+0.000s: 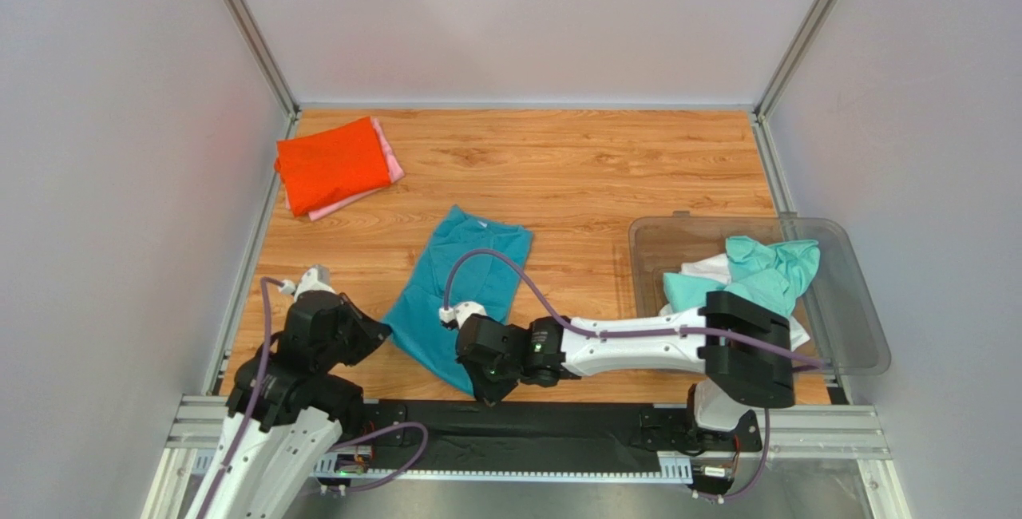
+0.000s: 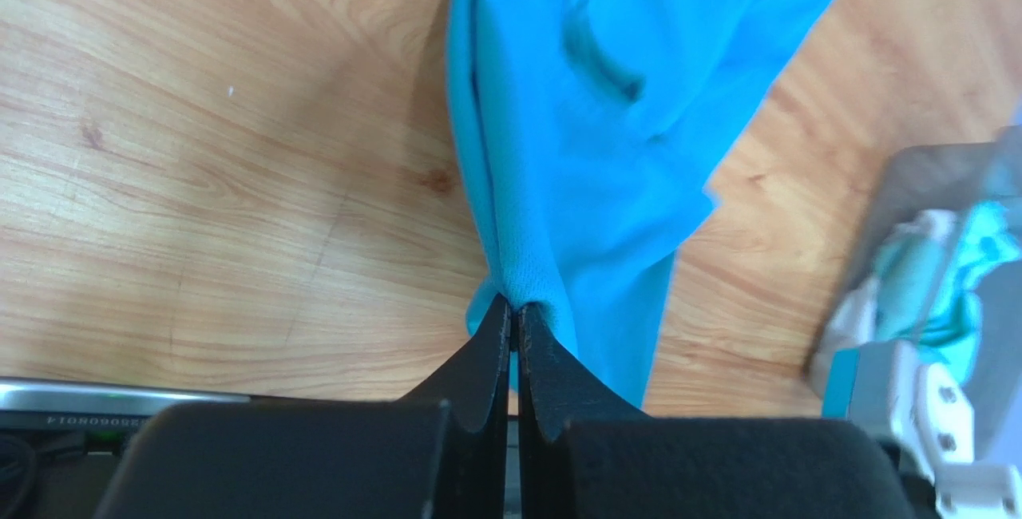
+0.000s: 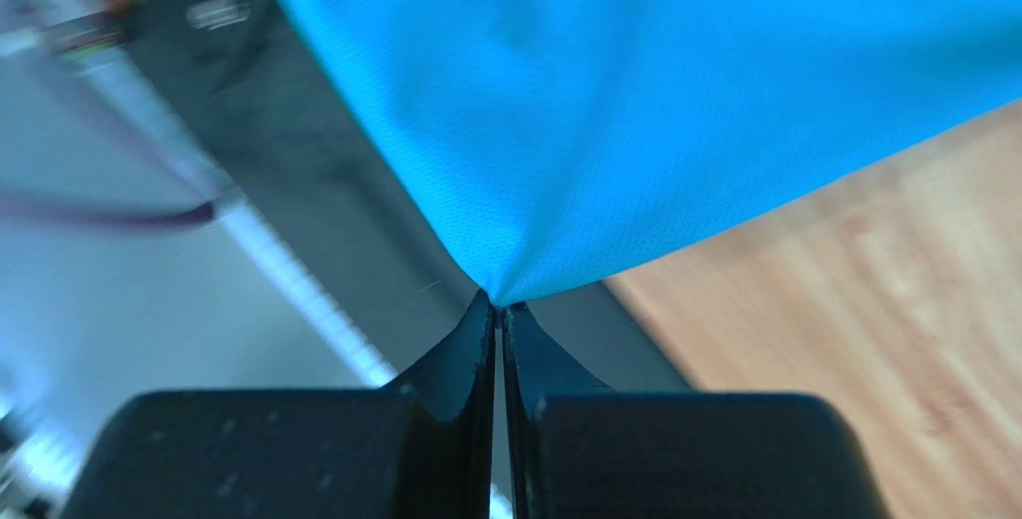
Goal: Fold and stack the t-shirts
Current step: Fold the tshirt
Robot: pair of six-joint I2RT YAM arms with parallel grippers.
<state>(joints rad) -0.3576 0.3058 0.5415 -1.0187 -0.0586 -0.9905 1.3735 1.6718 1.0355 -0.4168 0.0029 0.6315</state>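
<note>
A teal t-shirt (image 1: 462, 286) lies lengthwise on the wooden table, collar end away from me. My left gripper (image 1: 382, 332) is shut on its near left edge; the left wrist view shows the pinched cloth (image 2: 600, 100) at the closed tips (image 2: 516, 310). On the shirt's near corner my right gripper (image 1: 476, 383) is shut, and the cloth (image 3: 660, 100) fans out from its tips (image 3: 498, 301). An orange-red t-shirt (image 1: 330, 162) rests folded on a pink one (image 1: 386, 155) at the back left. Mint-green (image 1: 768, 268) and white (image 1: 708, 270) t-shirts sit crumpled in the bin.
A clear plastic bin (image 1: 846, 304) stands at the right, next to the right arm's base. Metal frame rails run along the near edge (image 1: 540, 423) and both sides. Grey walls enclose the table.
</note>
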